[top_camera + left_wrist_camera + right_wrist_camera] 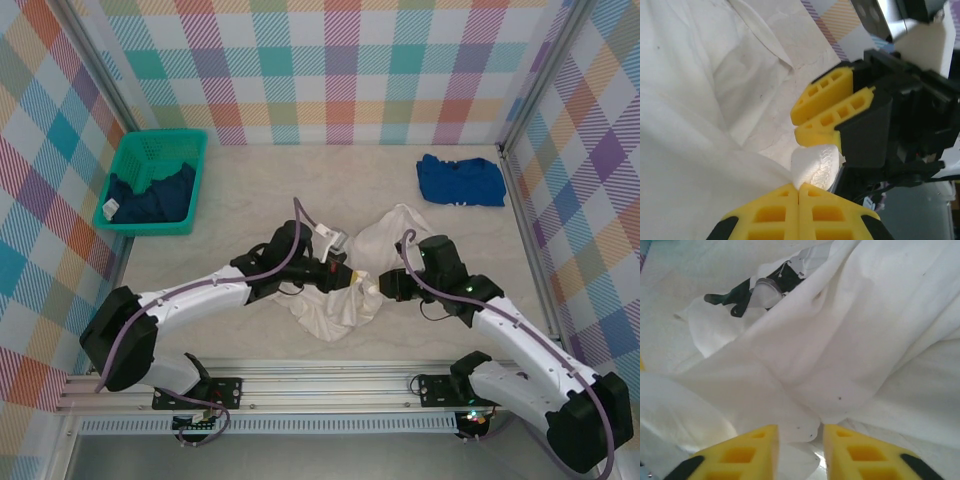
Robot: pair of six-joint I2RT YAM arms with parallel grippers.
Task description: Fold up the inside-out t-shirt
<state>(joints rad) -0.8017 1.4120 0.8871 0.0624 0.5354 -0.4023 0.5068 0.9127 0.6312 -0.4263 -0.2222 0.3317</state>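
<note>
The inside-out t-shirt [388,238] lies crumpled in a white heap at the middle of the table, with both arms reaching into it. My left gripper [353,278] is shut on a small bunched fold of the t-shirt [812,167], pinched at its yellow fingertips [785,200]. My right gripper [379,286] faces it closely from the right; its yellow fingers [832,107] stand just beside that fold. The right gripper [800,435] is open, its jaws set apart with a loose edge of the t-shirt [800,365] lying in the gap.
A teal basket [160,140] at the back left holds a dark navy garment [150,197]. A bright blue folded shirt [460,180] lies at the back right. Plaid walls close in the left, back and right sides. A metal rail [320,385] runs along the near edge.
</note>
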